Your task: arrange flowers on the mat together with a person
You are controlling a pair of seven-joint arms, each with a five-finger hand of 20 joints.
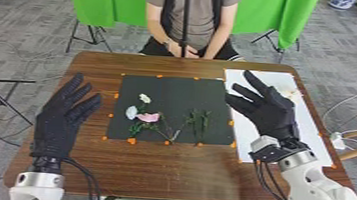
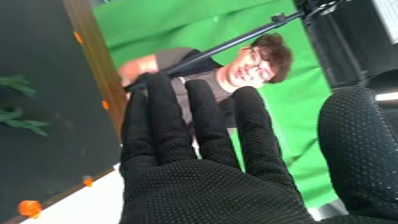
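Flowers [image 1: 148, 117] lie on the dark mat [image 1: 169, 87], between the two hands and apart from the fingers of both. Right hand [image 1: 269, 112]: fingers extended and released, lightly spread, the thumb standing clear of them, as the right wrist view confirms. In the head view this hand is over the white sheet [image 1: 309, 131], with its fingertips near the mat's right edge; the green sprigs [image 1: 197, 123] are the nearest stems to it, and the pink bloom is farther to the left. Left hand [image 1: 57, 125]: fingers extended and relaxed, pointing away from the robot, positioned to the left of the mat. Nearest this hand is the pale bloom [image 1: 131, 112], just beside the pink one; the small white bloom [image 1: 146, 98] sits a little farther toward the table's far side. Leafy green stems [image 1: 137, 128] extend below the pale and pink blooms, toward the robot. Mat: flat on the brown table [image 1: 179, 170], with orange markers [image 1: 132, 140] along its edges. White sheet: on the table's right side, beside the mat, bearing a small pale item [image 1: 289, 92] too indistinct to identify. Beyond the table: green cloth [image 1: 109, 6] hanging above a grey floor [image 1: 28, 33].
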